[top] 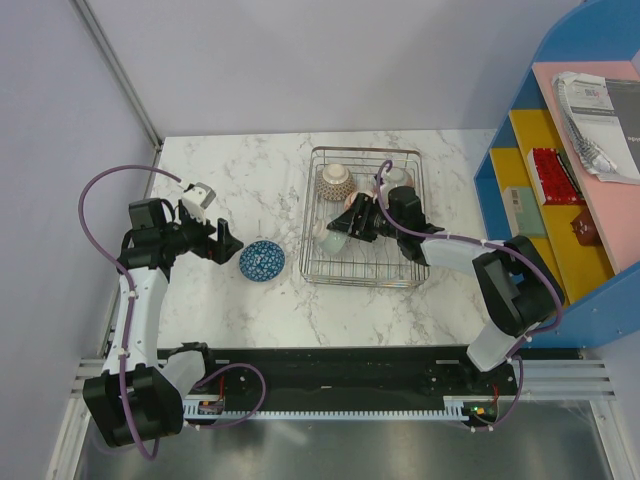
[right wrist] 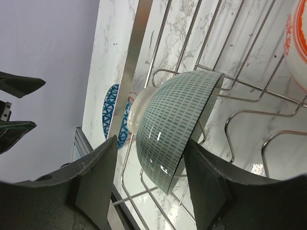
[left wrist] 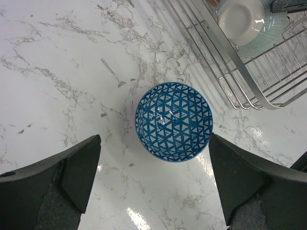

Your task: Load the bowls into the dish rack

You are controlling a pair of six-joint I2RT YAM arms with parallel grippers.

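Top external view, left side: left gripper (top: 225,243) hovers well above the marble table (top: 240,170), jaws wide apart, holding nothing. Blue bowl (top: 262,260) sits on the table just beside its fingertips, to the right, and is the only bowl outside the rack. In the left wrist view it lies centred between the spread fingers and a bit ahead. It is round, so no long axis to line up with. It looks mouth-up, with no base ring showing. Left arm is clearly the nearer one, and nothing lies between pincer and bowl.

Dish rack (top: 312,215) stands right of the blue bowl, near but not touching, so its rim wall is what a carry has to clear. Inside: orange-patterned bowl (top: 336,180) at the far left, pale bowl (top: 397,177) at the far right, green dashed bowl (top: 333,236) standing on edge among the wires near the front left.

Right gripper (top: 358,222) is inside the rack at the green bowl. In its wrist view the fingers are apart and flank the bowl, with a gap on one side, so probably not clamped. It fills the rack's middle and could crowd the left arm's drop spot.

Blue shelf unit (top: 500,190) stands at the far right, well apart.
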